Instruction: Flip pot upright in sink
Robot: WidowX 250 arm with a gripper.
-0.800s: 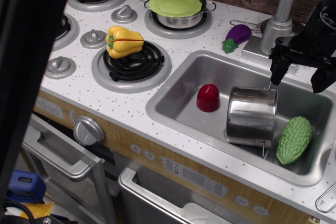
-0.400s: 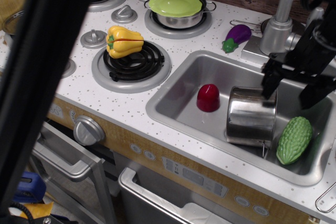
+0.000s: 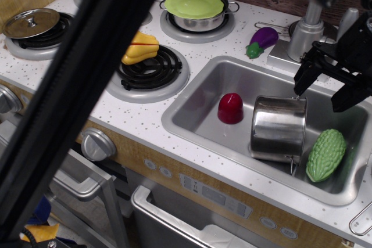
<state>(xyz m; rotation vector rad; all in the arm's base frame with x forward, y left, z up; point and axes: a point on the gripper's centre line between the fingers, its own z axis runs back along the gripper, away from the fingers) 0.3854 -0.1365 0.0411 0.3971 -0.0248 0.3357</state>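
Since the earlier frames the black pincer [image 3: 321, 87] has risen slightly and shifted right, and a dark out-of-focus bar [image 3: 75, 103] now crosses more of the left half of the view, hiding part of the stove. The pot has not moved.

The pincer stands wide open, its two dark fingers spread apart above the rear right part of the sink. It holds nothing. The left finger [image 3: 303, 77] hangs just above the rear rim of the pot; contact cannot be determined. The right finger is clear of everything.

The shiny stainless-steel cylindrical pot [image 3: 278, 128] lies on its side in the large rectangular brushed-steel sink [image 3: 200, 98], in the right half of the basin. A thin wire loop handle projects from its lower edge toward the front wall.

A red rounded toy vegetable [image 3: 230, 108] stands on the basin floor just left of the pot, apart from it. A green bumpy gourd-shaped toy [image 3: 326, 154] lies just right of the pot, near the basin's right wall.

On the white speckled tabletop [image 3: 139, 117], a purple toy eggplant [image 3: 261, 40] lies behind the sink, near the steel tap column [image 3: 307, 30]. A shallow steel pot with a lime-green lid [image 3: 195, 9] sits on a rear burner.
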